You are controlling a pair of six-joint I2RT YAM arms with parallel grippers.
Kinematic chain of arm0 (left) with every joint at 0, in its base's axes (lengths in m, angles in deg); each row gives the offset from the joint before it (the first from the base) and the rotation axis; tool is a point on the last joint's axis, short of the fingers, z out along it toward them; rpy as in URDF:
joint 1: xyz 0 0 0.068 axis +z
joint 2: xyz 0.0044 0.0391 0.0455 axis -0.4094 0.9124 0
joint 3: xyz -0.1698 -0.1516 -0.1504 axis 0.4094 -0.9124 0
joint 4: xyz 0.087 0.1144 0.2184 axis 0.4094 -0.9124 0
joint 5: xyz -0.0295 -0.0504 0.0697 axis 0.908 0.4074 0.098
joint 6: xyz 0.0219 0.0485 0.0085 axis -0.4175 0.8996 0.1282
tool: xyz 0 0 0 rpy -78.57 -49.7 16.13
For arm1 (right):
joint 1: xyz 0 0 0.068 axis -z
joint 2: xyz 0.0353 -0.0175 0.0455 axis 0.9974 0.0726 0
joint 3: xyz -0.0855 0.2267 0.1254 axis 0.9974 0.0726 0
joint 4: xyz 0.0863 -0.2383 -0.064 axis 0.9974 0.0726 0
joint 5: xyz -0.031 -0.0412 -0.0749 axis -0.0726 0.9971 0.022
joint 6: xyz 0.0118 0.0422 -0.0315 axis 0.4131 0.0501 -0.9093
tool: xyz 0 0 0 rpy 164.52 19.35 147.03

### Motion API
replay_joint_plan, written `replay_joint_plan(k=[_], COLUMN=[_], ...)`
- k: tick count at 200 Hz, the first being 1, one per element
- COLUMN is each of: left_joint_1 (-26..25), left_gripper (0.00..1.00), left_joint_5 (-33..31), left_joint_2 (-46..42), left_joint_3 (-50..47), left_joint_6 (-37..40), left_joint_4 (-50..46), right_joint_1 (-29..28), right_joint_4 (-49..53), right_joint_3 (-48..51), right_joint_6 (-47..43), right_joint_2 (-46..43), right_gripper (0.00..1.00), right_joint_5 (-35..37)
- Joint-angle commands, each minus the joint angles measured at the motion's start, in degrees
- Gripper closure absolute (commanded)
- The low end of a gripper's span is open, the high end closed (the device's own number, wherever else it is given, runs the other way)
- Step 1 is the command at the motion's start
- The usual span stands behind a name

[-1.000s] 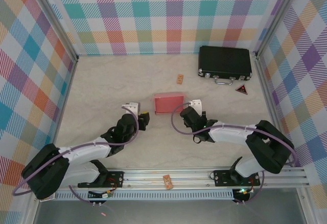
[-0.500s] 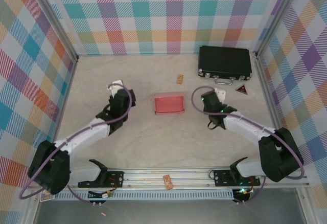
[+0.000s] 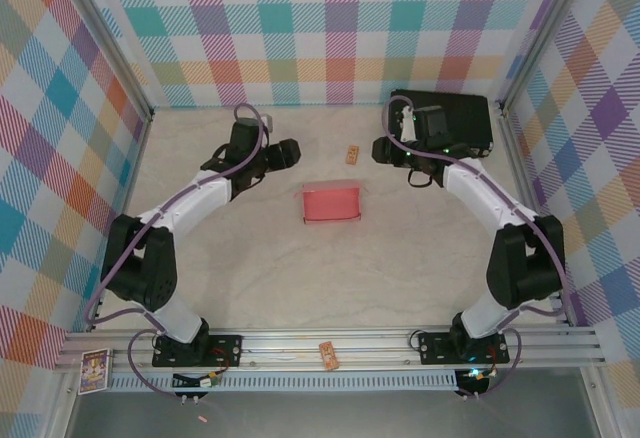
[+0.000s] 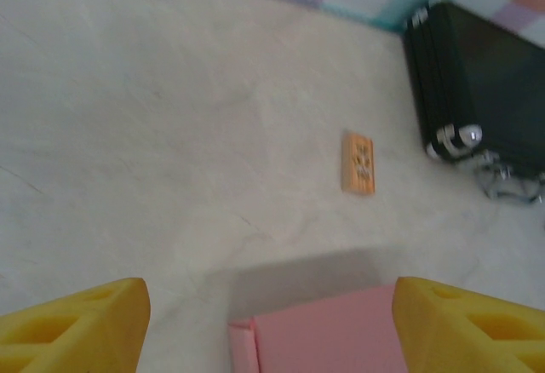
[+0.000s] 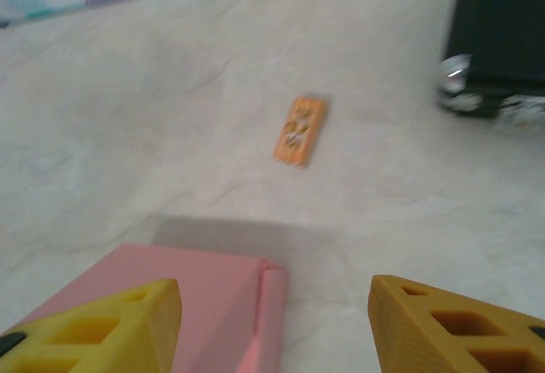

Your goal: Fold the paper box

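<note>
The paper box (image 3: 331, 203) is a small pink rectangular box lying flat mid-table, with nobody holding it. My left gripper (image 3: 289, 153) hovers behind it to the left, and my right gripper (image 3: 381, 149) hovers behind it to the right. Both are open and empty. The left wrist view has the box's far left corner (image 4: 328, 339) low in the picture, between the yellow fingers (image 4: 72, 326) of the left gripper (image 4: 271, 330). From the right wrist, the box's folded end (image 5: 196, 292) lies between the fingers of the right gripper (image 5: 277, 330).
A black hard case (image 3: 455, 118) stands at the back right, partly covered by my right arm. A tiny tan wooden block (image 3: 352, 155) lies between the two grippers, behind the box. Plaid walls close in the table on three sides.
Both arms have swung away from the near side of the box to the far side of the table. The left gripper has opened wider. The box has not moved.
</note>
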Motion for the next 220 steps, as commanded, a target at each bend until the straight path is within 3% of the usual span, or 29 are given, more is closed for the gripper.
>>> replay_joint_plan(k=[1,36,113,220], left_joint_1=[-1.1,-2.7,-5.4,-7.7], left_gripper=[0.24,0.26,0.45,0.50], left_joint_5=[8.4,8.1,8.6,4.4], left_joint_2=[2.3,4.7,8.6,10.9], left_joint_3=[1.1,0.0,-5.2,-9.7], left_joint_6=[-0.3,0.0,-1.3,-2.6], left_joint_4=[-3.5,-5.5,-3.4,-2.1], right_joint_1=[-1.4,-3.5,-5.9,-7.5], right_joint_4=[6.0,6.4,3.1,-1.5], right_joint_3=[-2.3,-0.6,5.8,10.0], right_joint_6=[-2.8,-3.3,-0.8,3.4], right_joint_2=[3.4,6.1,10.2,14.2], right_gripper=[0.41,0.41,0.46,0.52], right_joint_5=[-8.8,-8.6,-7.3,-5.3])
